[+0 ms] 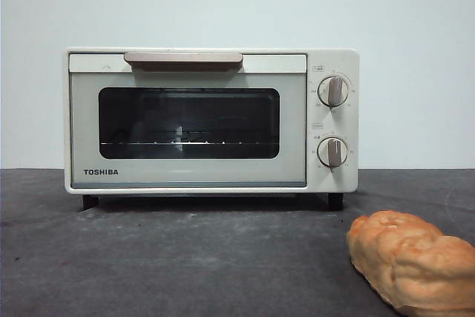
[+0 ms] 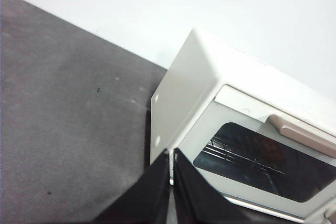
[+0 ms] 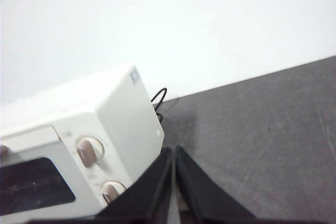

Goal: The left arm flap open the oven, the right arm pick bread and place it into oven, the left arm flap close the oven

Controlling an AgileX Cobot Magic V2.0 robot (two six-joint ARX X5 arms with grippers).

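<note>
Front view: desk (image 1: 185,257) carries oven (image 1: 211,120), door shut, toward the back; bread (image 1: 412,257) lies in front at one side. Left gripper (image 2: 170,156) and right gripper (image 3: 173,153) idle, jaws closed. Risks: closed jaws slipping off handle (image 1: 183,59); lumpy loaf rolling when pinched.

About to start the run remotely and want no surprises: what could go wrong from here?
The oven door is closed, so bread can't enter until the left gripper, shut, flips the handle. The bread lies partly outside the front view, making the right gripper pick uncertain. Pulling the handle may slide the oven.
</note>
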